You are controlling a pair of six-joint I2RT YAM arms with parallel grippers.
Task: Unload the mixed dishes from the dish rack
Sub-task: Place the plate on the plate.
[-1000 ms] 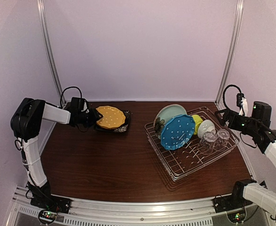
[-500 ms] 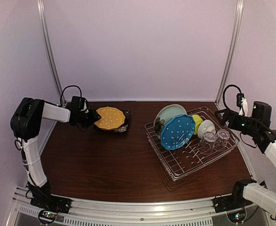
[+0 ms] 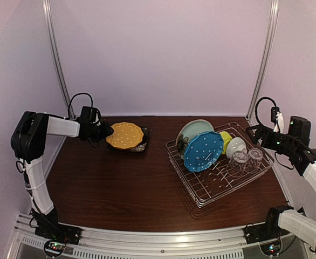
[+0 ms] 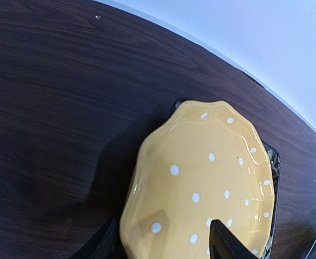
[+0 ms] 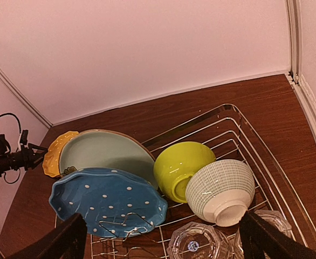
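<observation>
Closing on the rim of the orange dotted plate [image 3: 125, 135], left claw [image 3: 103, 132] still half open; right claw [image 5: 162, 237] unmoved, wide open.

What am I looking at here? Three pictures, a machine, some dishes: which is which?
Two robot arms are bolted to a brown table. The wide picture looks down from above and behind them; the other two come from a small camera on each wrist. The left claw straddles the rim of an orange dotted plate, which rests on a black plate; whether it grips I cannot tell. The right claw is open and empty, near the far end of the wire dish rack. The rack holds a blue dotted plate, a pale teal plate, a yellow-green bowl, a white bowl and two clear glasses.
</observation>
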